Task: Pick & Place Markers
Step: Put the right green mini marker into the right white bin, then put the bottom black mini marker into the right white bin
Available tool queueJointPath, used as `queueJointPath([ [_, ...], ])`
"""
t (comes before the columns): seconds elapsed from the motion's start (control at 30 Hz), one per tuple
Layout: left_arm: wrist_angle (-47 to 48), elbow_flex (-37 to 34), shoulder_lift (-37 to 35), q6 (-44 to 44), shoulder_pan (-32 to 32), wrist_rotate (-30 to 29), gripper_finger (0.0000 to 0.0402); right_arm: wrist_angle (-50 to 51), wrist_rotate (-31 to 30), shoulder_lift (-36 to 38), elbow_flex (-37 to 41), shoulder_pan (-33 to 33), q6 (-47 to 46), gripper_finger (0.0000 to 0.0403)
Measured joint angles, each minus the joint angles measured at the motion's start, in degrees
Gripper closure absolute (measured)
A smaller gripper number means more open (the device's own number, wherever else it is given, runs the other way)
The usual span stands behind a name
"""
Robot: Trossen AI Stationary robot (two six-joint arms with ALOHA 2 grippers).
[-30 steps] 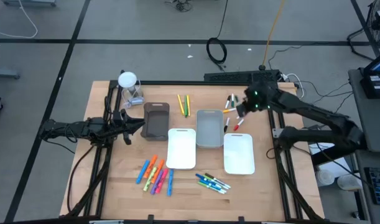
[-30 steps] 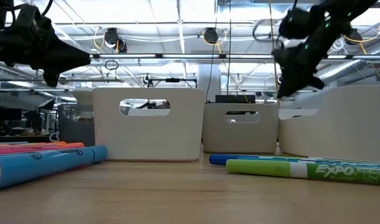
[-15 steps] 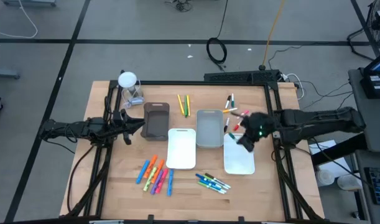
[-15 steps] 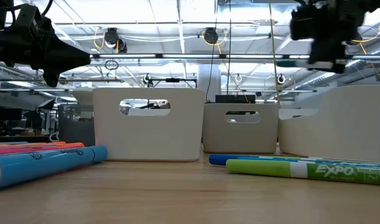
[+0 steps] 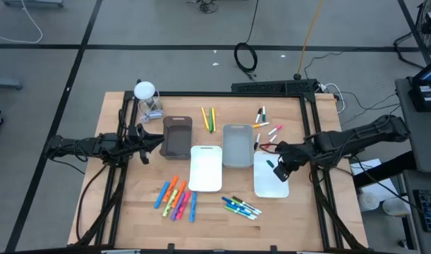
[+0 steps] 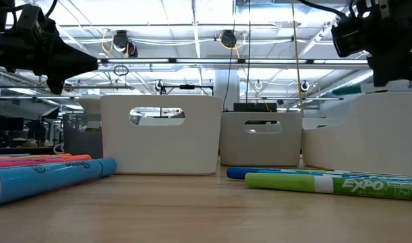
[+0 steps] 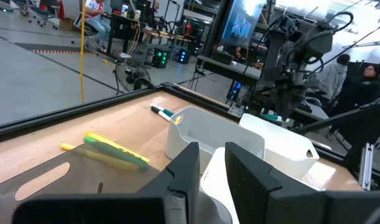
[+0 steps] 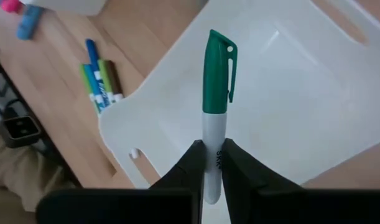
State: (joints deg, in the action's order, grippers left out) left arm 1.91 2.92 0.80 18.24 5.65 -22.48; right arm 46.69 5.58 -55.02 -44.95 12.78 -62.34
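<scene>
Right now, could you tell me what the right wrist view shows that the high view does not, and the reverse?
Only the right wrist view shows the right gripper shut on a green-capped marker, clip visible, above the white tray.

Only the high view shows the left gripper waiting by the brown tray, the yellow markers and the orange and pink group.

Both show that white tray and the blue-green markers beside it.

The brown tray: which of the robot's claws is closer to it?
The left. Its claw sits just beside the brown tray, on its left side in the high view. The right claw, gripping a green marker, is far across the table over a white tray.
</scene>
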Motion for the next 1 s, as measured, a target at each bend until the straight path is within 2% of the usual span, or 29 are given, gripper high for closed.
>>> queueJointPath([
  [0.2,-0.02,0.00,0.01,0.01,0.01,0.00,0.0323,-0.15,0.25,-3.32,0.00,0.10,0.01,0.0366],
  [0.47,-0.02,0.00,0.02,0.01,0.01,0.00,0.0323,-0.19,0.08,-4.03,0.00,0.08,0.11,0.0340],
  [0.63,-0.02,0.00,0.02,0.00,0.00,0.00,0.0323,-0.49,-2.57,-4.05,0.00,0.08,0.53,0.0331],
  [1.0,-0.02,0.00,0.01,0.01,0.02,0.00,0.0323,-6.50,-2.80,-4.02,0.00,0.08,7.06,0.0321],
])
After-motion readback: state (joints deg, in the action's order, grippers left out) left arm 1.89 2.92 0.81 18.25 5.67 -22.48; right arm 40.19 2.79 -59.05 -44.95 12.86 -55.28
